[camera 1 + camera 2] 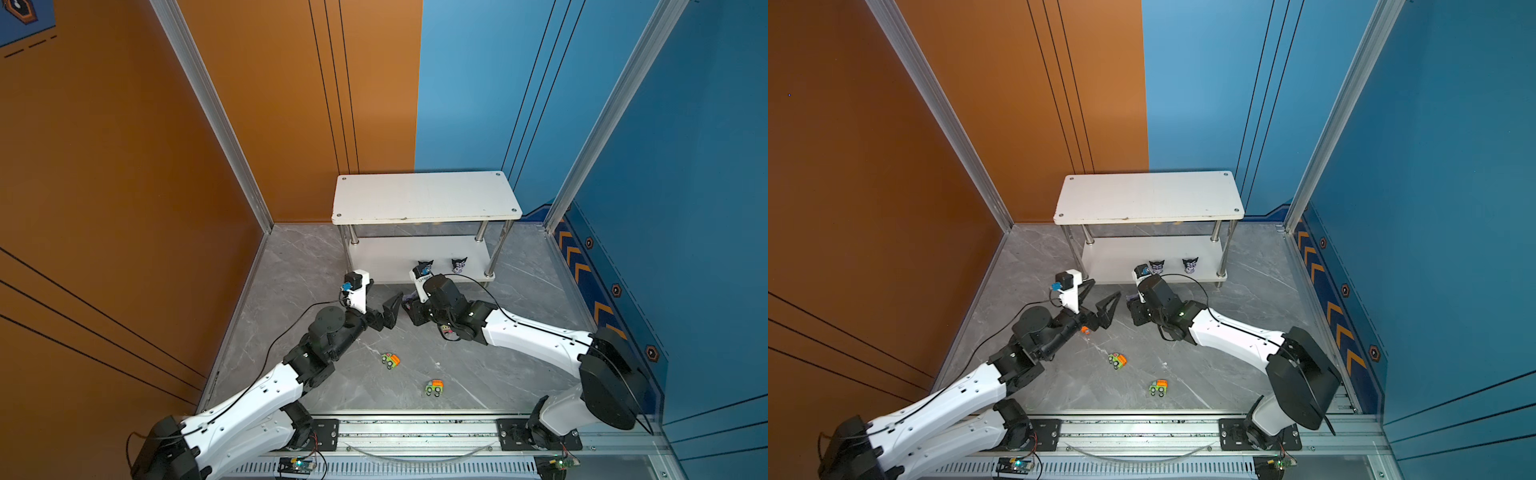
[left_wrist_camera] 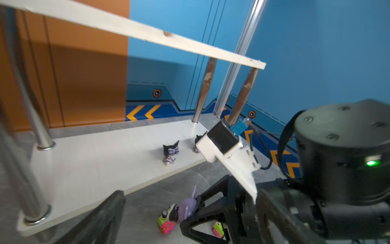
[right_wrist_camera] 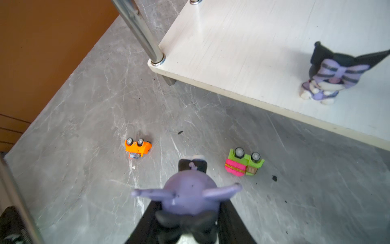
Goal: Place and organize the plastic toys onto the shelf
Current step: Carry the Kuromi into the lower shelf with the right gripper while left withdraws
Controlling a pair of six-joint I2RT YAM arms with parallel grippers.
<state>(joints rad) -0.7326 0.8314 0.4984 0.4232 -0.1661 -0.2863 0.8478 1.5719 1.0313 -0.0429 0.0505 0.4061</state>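
In both top views the white two-tier shelf (image 1: 424, 195) (image 1: 1148, 195) stands at the back. Two black-and-purple figurines (image 1: 424, 266) (image 1: 459, 264) stand on its lower tier (image 3: 253, 52). My right gripper (image 1: 409, 307) (image 3: 190, 203) is shut on a third, purple cat-eared figurine (image 3: 190, 196) (image 2: 186, 208) well above the floor in front of the shelf. My left gripper (image 1: 380, 297) (image 1: 1098, 297) stands open and empty close to its left. Two green-and-orange cars (image 1: 390, 360) (image 1: 434, 387) lie on the floor. An orange car (image 3: 138, 147) and a green-and-pink car (image 3: 244, 162) lie wheels-up.
The grey marble floor (image 1: 478, 374) is walled in by an orange panel (image 1: 124, 166) on the left and blue panels (image 1: 665, 166) at the back and right. A metal rail (image 1: 415, 428) runs along the front edge. The shelf's chrome posts (image 3: 139, 31) stand at its corners.
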